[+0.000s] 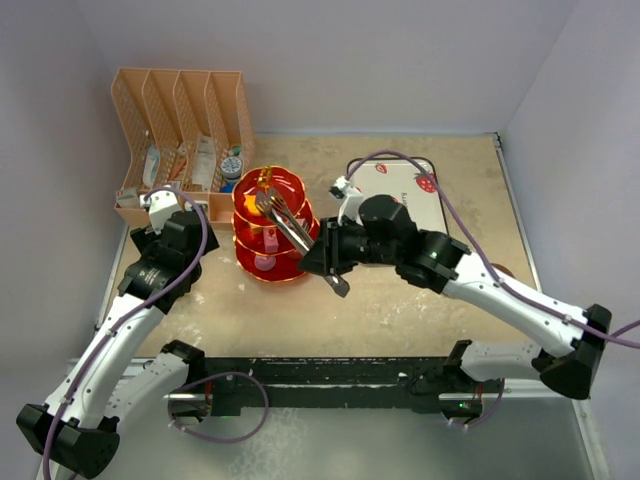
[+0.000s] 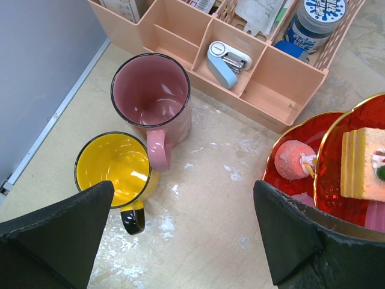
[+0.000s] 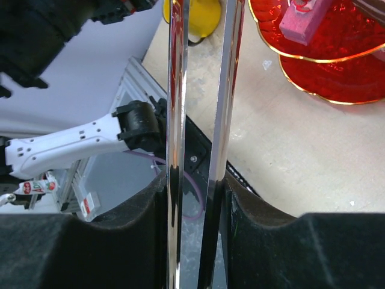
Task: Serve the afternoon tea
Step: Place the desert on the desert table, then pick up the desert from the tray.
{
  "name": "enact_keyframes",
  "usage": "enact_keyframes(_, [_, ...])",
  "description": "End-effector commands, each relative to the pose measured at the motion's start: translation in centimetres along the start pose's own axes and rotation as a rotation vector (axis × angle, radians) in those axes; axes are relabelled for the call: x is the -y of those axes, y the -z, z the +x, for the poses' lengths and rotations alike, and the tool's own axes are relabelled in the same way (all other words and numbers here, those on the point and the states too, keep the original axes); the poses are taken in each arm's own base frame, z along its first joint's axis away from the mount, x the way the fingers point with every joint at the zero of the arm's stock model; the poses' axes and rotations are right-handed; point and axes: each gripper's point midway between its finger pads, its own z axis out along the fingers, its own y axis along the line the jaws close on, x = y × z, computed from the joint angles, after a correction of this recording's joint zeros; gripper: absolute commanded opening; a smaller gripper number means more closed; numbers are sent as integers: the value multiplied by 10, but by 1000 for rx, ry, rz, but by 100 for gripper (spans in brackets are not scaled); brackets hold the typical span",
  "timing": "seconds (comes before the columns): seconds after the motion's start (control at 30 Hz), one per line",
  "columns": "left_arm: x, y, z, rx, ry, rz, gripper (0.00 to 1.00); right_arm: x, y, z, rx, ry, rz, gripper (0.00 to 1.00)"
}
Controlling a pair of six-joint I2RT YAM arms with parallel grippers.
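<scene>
Peach organiser [image 1: 180, 110] — desk's far-left corner, behind pink mug [image 2: 150, 96] and yellow mug [image 2: 117, 168]. Left gripper [image 2: 183, 201] gapes, empty; right gripper [image 3: 195, 205] clamps metal tongs [image 3: 231, 90] — tips over red stand [image 1: 270, 245].

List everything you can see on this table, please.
three-tier stand: one, red with gold rims, mid-table
toy cakes: several, pink and yellow, on the stand's tiers
pink mug: one, pink, left of the stand
yellow mug: one, yellow, beside the pink mug
tongs: one pair, silver metal, tips over the stand
organiser: one, peach, far left corner
tray: one, white with strawberries, right of the stand
left gripper: one, black, open above the mugs
right gripper: one, black, shut on the tongs
</scene>
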Motion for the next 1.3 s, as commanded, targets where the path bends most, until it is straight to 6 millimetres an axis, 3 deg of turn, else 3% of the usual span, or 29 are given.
enact_keyframes(0.0, [2, 2, -7, 23, 25, 10, 96, -22, 34, -15, 106, -9, -83, 37])
enact_keyframes(0.27, [2, 2, -7, 23, 27, 12, 96, -4, 54, -12, 131, -14, 12, 34])
enact_keyframes(0.43, [3, 2, -6, 19, 22, 12, 96, 33, 84, -13, 222, -45, 200, 34])
enact_keyframes(0.57, [4, 1, -5, 15, 18, 15, 96, 80, 122, -20, 343, -100, 458, 32])
enact_keyframes(0.7, [3, 2, -6, 19, 22, 14, 96, 106, 149, -17, 406, -99, 586, 33])
enact_keyframes(0.83, [3, 2, -6, 20, 23, 13, 96, 135, 146, 12, 314, -106, 699, 33])
enact_keyframes(1.0, [3, 3, -7, 21, 27, 17, 96, 161, 116, 56, 167, -131, 666, 33])
enact_keyframes(1.13, [5, 3, -7, 23, 28, 34, 96, 177, 87, 70, 63, -179, 519, 33])
enact_keyframes(1.27, [7, 3, -5, 14, 23, 40, 96, 180, 83, 74, 38, -210, 444, 34])
